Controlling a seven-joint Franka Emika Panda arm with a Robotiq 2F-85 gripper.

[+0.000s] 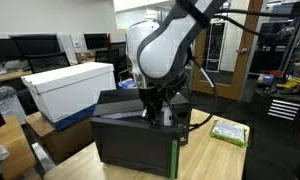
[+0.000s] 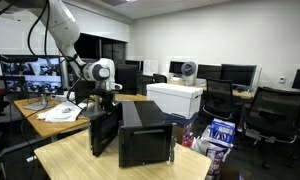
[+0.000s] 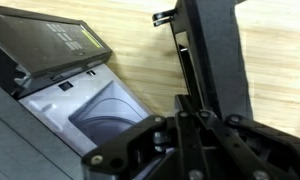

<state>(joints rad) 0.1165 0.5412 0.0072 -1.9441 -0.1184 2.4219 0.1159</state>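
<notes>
Robot fingers [image 1: 153, 110] at frame centre, just above the black machine [image 1: 130, 142] on the wooden bench [image 1: 205, 160], closed, white box [image 1: 70, 85] at left, green packet [image 1: 228, 131] at right

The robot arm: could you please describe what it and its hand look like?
The arm has rounded, glossy white shells with black joint bands; a thin black cable loops beside it. The hand is black, built of bolted linkages.

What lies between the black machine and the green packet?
Only bare wooden table separates the black machine from the green packet, in an exterior view.
</notes>
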